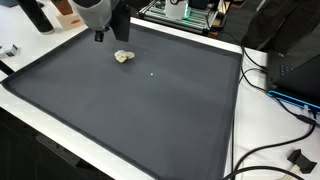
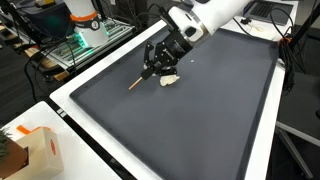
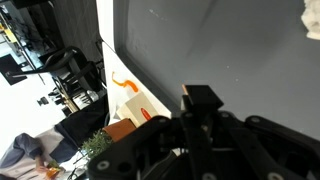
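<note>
My gripper (image 2: pixel 152 68) hangs over the far part of a large dark mat (image 2: pixel 190 120). In the wrist view its fingers (image 3: pixel 200 100) are nearly closed. A thin wooden stick (image 2: pixel 134 83) juts out of them at a slant, its tip close to the mat. A small pale crumpled lump (image 2: pixel 170 79) lies on the mat right beside the gripper; it also shows in an exterior view (image 1: pixel 123 57) and at the wrist view's edge (image 3: pixel 311 22). From that exterior view the gripper (image 1: pixel 108 33) is just behind the lump.
The mat (image 1: pixel 150 110) lies on a white table (image 1: pixel 255 120). Black cables (image 1: pixel 275 150) trail along one side. Electronics racks (image 2: pixel 85 40) stand behind. A small cardboard box (image 2: pixel 35 150) sits at the table corner.
</note>
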